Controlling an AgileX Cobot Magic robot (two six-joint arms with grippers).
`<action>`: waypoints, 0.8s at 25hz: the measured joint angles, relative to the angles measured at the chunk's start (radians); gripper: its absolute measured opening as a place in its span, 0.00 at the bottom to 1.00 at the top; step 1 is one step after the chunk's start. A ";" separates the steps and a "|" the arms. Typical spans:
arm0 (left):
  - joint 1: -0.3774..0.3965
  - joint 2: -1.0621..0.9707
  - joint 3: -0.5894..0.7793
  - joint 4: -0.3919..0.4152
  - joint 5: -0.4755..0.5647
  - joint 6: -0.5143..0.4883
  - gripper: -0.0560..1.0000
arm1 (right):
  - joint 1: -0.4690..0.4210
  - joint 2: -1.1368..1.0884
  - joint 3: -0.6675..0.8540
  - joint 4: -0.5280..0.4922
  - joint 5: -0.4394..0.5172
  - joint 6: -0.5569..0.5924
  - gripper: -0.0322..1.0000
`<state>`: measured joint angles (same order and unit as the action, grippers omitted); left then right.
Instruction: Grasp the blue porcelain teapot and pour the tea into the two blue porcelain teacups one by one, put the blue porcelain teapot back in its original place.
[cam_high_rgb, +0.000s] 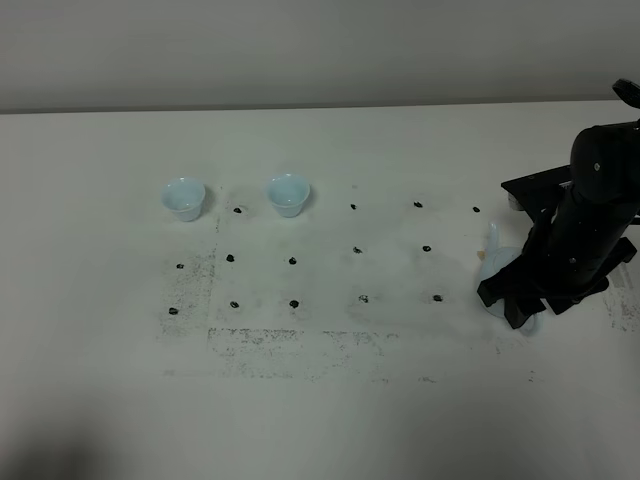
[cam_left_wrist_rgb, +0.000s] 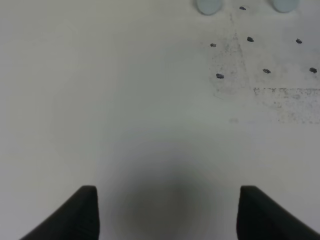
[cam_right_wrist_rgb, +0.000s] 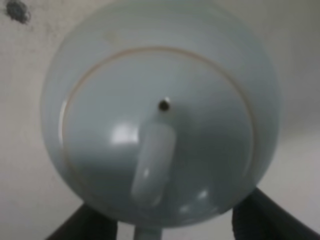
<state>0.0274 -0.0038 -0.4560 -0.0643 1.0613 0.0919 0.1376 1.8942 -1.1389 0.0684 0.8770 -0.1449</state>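
Exterior high: teapot (cam_high_rgb: 494, 266) largely behind right arm (cam_high_rgb: 590, 215), its fingers (cam_right_wrist_rgb: 272, 222) wide apart, empty.

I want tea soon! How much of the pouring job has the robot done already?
Nothing looks poured yet: the left teacup and the right teacup are pale inside, with no brown tea showing. Right now the right gripper hangs open over the teapot, its fingers wide on either side and not closed on it. The pot seems to sit on the table. Left to do: grab it, fill each cup, then put it back.
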 joint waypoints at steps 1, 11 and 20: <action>0.000 0.000 0.000 0.000 0.000 0.000 0.62 | 0.000 0.000 0.000 0.000 0.001 0.005 0.54; 0.000 0.000 0.000 0.000 0.000 0.000 0.62 | 0.000 0.000 0.000 0.007 0.005 0.023 0.54; 0.000 0.000 0.000 0.000 0.000 0.000 0.62 | 0.000 0.000 0.000 0.008 0.005 0.023 0.54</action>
<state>0.0274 -0.0038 -0.4560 -0.0643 1.0613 0.0919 0.1376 1.8942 -1.1389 0.0767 0.8819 -0.1218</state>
